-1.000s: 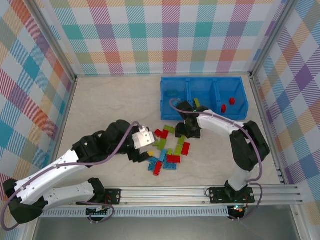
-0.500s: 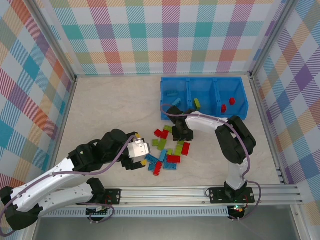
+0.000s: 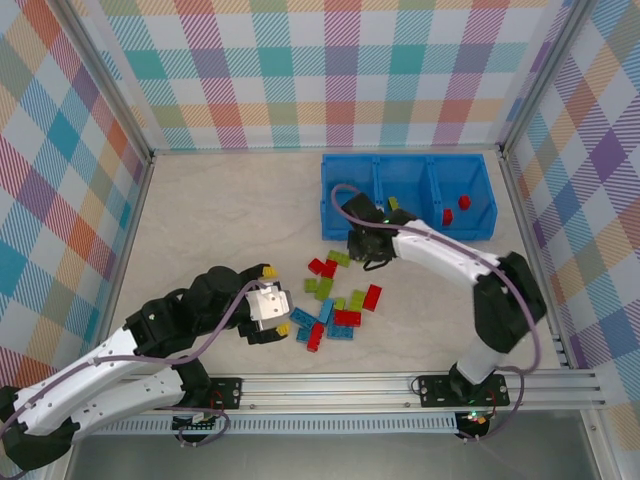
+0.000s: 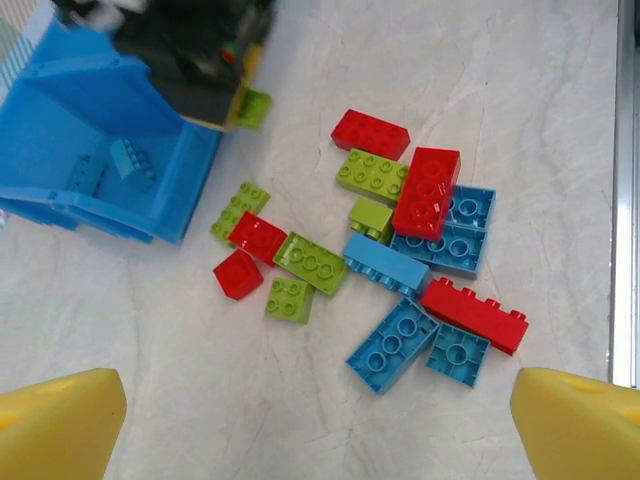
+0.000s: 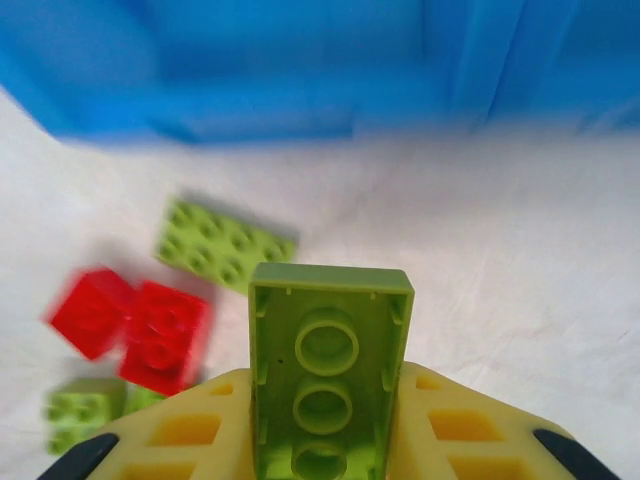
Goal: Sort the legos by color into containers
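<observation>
The lime green brick [image 5: 325, 340] stands on end, hollow side to the wrist camera, pinched by the right claw [image 3: 367, 247] just in front of the blue bin [image 3: 405, 160], which sits toward the far right corner of the surface [image 3: 220, 220]. Held so, it looks bound for the middle compartment [image 3: 408, 188], where another green one lies. The pile [image 3: 335, 305] waits nearer the near edge; beside it the left claw [image 3: 277, 299] hangs spread wide, empty, probably to take the next

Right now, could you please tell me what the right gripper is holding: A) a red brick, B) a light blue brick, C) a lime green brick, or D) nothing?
C: the right gripper is shut on a lime green brick, its hollow underside facing the wrist view.
</observation>
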You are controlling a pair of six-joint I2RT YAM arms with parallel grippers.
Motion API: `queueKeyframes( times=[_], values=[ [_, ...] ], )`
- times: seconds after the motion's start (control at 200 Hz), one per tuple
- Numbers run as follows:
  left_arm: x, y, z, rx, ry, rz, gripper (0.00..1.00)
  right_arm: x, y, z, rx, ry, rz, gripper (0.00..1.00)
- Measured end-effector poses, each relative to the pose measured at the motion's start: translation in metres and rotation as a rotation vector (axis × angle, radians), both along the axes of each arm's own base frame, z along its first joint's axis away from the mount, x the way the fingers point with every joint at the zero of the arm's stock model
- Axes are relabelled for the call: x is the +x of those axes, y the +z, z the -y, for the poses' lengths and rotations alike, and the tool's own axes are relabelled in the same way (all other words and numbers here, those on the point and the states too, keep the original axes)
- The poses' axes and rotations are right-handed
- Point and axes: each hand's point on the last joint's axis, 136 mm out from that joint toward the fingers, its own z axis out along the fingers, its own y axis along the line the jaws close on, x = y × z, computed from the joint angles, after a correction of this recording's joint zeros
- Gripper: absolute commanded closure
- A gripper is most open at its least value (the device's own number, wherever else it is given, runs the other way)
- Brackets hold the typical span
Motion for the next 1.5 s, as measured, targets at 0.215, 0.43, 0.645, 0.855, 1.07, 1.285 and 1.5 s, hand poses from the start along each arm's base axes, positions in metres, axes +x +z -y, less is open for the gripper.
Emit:
queueKeyframes(
  times=[0.215, 0.43, 0.645, 0.855, 1.07, 1.285, 1.5],
  values=[
    [0.005, 0.003, 0.0, -0.015, 0.02, 0.027, 0.0, 0.072, 0.098, 0.059, 0.029, -0.132, 0.287, 0.73],
    [0.011, -0.004, -0.003, 0.006, 0.053, 0.03, 0.0, 0.142, 0.072, 0.107, -0.071, -0.225, 0.259, 0.72],
    [0.016, -0.02, -0.005, 0.028, 0.087, 0.014, 0.0, 0.174, -0.005, 0.119, -0.125, -0.229, 0.076, 0.58],
    [0.024, -0.024, -0.006, 0.039, 0.116, 0.008, 0.0, 0.173, -0.006, 0.12, -0.118, -0.221, 0.042, 0.5],
    [0.032, -0.029, -0.007, 0.046, 0.144, -0.015, 0.0, 0.159, 0.033, 0.115, -0.05, -0.199, 0.09, 0.49],
    [0.03, -0.031, -0.008, 0.046, 0.135, -0.031, 0.0, 0.081, 0.079, 0.061, 0.101, 0.017, 0.124, 0.44],
    [0.027, -0.025, -0.008, 0.023, 0.122, -0.022, 0.0, -0.021, 0.047, -0.046, 0.183, 0.29, -0.006, 0.44]
  ],
)
